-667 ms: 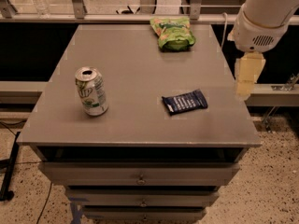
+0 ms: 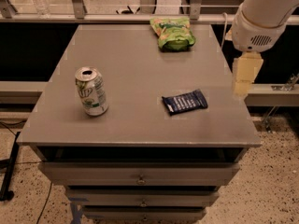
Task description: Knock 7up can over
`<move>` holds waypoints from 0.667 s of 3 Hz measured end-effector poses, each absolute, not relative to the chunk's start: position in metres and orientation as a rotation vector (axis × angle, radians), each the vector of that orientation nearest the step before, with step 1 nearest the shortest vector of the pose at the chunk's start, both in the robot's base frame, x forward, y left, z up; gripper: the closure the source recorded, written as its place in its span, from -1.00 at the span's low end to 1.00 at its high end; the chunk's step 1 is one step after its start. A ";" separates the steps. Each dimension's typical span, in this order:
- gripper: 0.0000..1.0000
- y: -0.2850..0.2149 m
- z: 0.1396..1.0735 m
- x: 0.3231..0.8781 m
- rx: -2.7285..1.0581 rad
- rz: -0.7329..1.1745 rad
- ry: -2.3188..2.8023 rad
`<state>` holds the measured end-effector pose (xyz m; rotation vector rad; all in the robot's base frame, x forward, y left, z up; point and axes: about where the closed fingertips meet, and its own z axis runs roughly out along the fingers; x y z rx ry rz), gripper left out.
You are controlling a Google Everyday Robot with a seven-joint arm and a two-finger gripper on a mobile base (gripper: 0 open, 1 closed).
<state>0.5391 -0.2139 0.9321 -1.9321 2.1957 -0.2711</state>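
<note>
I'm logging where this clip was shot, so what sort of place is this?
Likely an office or lab workspace: a grey drawer cabinet on speckled floor, snacks on top (can, green bag, blue wrapper). The claw hangs beside the cabinet's right edge.

Only readable mark: green 7up logo on the 7up can, near tabletop's left edge. Blue wrapper print illegible. Gripper at right edge.

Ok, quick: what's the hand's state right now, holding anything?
Hand: beside the table's right edge, nothing seen in it, far from the upright 7up can; open or closed cannot be told.
</note>
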 end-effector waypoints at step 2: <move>-1.00 -0.163 0.914 0.554 -1.843 0.091 2.059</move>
